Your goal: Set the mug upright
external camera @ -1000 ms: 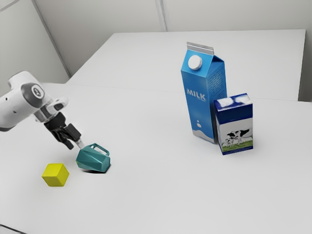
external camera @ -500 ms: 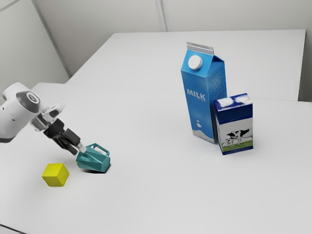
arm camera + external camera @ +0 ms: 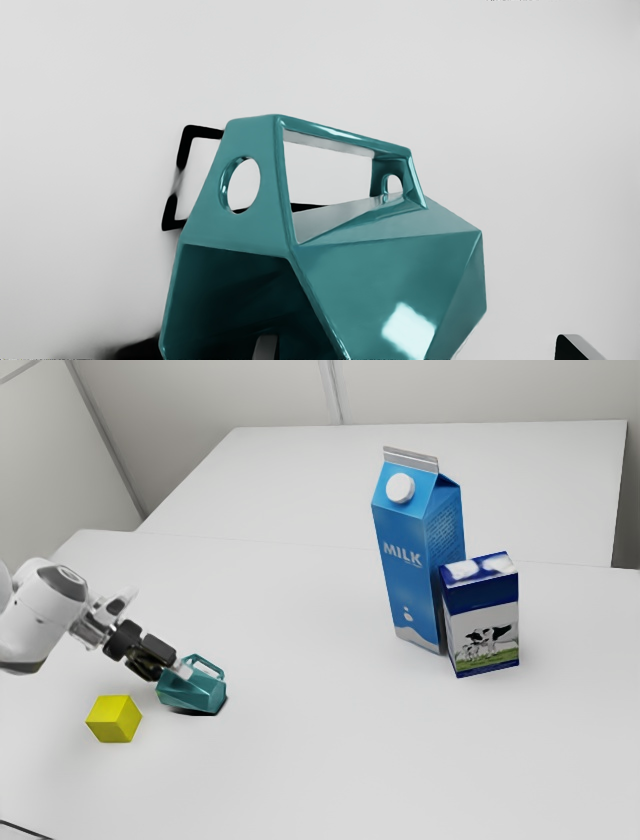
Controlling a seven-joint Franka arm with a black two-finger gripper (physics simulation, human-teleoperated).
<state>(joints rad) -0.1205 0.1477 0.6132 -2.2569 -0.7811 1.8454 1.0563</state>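
In the exterior view, the mug (image 3: 200, 694) lies on its side on the surface (image 3: 320, 760), handle (image 3: 208, 662) upward, near the yellow cube (image 3: 114, 719). The tool (image 3: 181, 671) reaches its armward end, probably because the open mouth offers a wall to grip.

In the wrist view, the tool's fingers (image 3: 575, 349) are spread: one at the dark mouth (image 3: 225, 295), the other beyond the outer side with room between, apparently to straddle that wall for tipping the mug upright.

Coloured teal on the faceted mug (image 3: 380, 270), yellow on the cube (image 3: 114, 719), pale-lettered blue on the tall carton (image 3: 405, 531), cow-printed navy and white on the short carton (image 3: 481, 616).
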